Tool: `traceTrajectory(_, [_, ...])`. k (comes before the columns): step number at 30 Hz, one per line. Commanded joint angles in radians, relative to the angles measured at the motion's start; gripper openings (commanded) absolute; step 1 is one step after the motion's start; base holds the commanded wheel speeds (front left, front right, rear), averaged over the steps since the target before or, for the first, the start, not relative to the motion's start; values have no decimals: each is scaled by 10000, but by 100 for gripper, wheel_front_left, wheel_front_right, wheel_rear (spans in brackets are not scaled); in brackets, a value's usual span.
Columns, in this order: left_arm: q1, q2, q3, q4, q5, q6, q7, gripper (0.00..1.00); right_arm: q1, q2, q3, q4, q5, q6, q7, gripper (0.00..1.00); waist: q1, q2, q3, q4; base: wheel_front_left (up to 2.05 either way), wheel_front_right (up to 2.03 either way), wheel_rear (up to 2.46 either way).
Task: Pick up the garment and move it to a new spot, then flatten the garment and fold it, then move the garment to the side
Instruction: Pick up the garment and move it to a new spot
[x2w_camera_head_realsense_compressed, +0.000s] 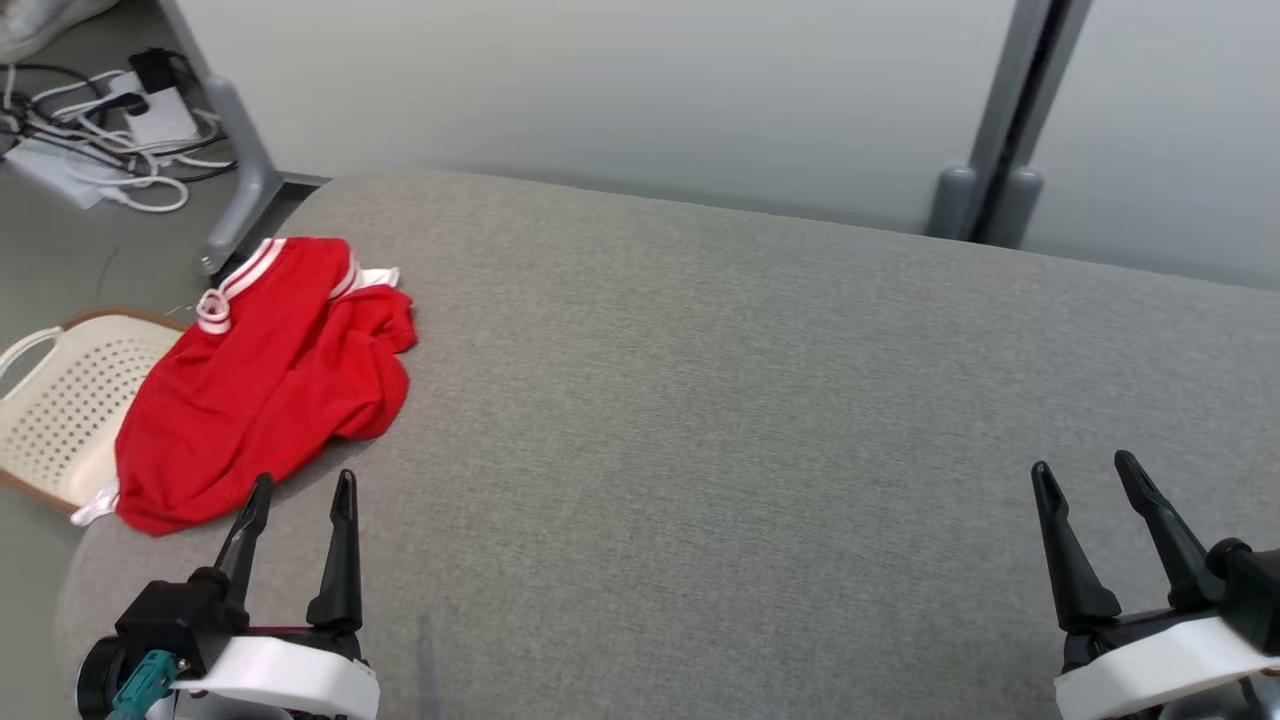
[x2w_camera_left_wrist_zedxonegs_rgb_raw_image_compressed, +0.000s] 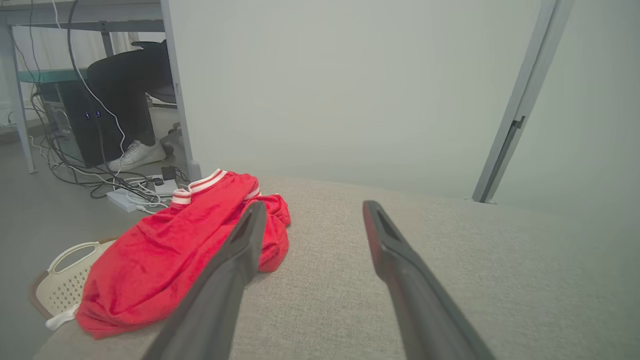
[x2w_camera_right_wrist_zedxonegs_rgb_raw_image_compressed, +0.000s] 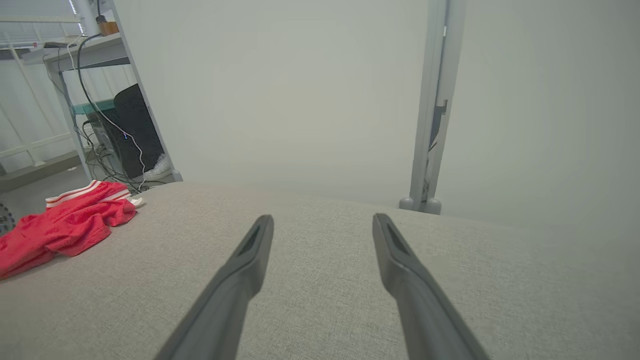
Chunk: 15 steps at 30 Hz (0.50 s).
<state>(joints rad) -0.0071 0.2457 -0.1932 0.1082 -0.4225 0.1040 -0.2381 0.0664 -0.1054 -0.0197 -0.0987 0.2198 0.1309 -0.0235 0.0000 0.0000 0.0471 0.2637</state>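
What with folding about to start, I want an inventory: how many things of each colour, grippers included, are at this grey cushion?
Red: 1, crumpled red garment with white striped trim
Cream: 1, perforated cream plastic basket
Grey: 1, grey fabric cushion
Black: 2, black-fingered left gripper and right gripper, both open
Total: 5

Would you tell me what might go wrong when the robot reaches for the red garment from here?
1. The garment lies crumpled at the left edge of the cushion, seemingly overhanging the basket; a nudge from the open left gripper might slide it off.
2. Bunched folds may make it pinch several layers, hampering flattening.
3. The right gripper sits far across, so helping might need a long reach.
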Motion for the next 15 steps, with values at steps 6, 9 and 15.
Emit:
traceTrajectory(6, [65, 70, 76, -116, -57, 74, -87, 100, -186, -21, 235, 18, 93, -2, -60, 100, 0, 0, 70, 1154, 0, 0, 0])
traceTrajectory(9, [113, 119, 92, -159, -81, 28, -92, 100, -179, -7, 304, 44, 79, -2, -69, 100, 0, 0, 80, 1331, 0, 0, 0])
traceTrajectory(15, [111, 102, 121, -161, -85, 27, -155, 100, -206, -31, 362, 79, 93, -2, -94, 100, 0, 0, 103, 1413, 0, 0, 0])
